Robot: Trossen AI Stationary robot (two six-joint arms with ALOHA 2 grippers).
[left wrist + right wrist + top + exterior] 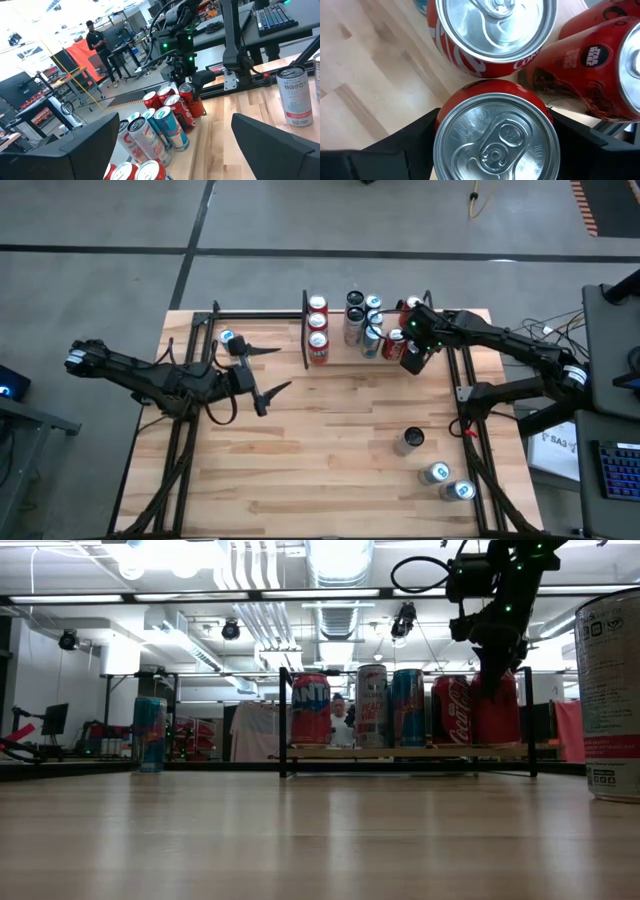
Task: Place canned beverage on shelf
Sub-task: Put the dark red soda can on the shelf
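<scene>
Right gripper (pixel 413 358) clamps red can (pixel 496 132) at shelf (pixel 400 752) right end, Coke cans (pixel 495 35) crowding it; left gripper (pixel 268 370) released. Shelf board mostly hidden.

The right arm reaches from the right edge of the high view toward the upper middle, its forearm running leftward and its wrist bent downward. Its hand (pixel 416 358) points down, with the two dark fingers (pixel 405 137) set on either side of a red can (pixel 495 135) and pressed to its sides. The left arm lies across the left of the high view, extended rightward. Its hand (pixel 268 370) sits left of centre, fingers spread wide, with nothing between them.
</scene>
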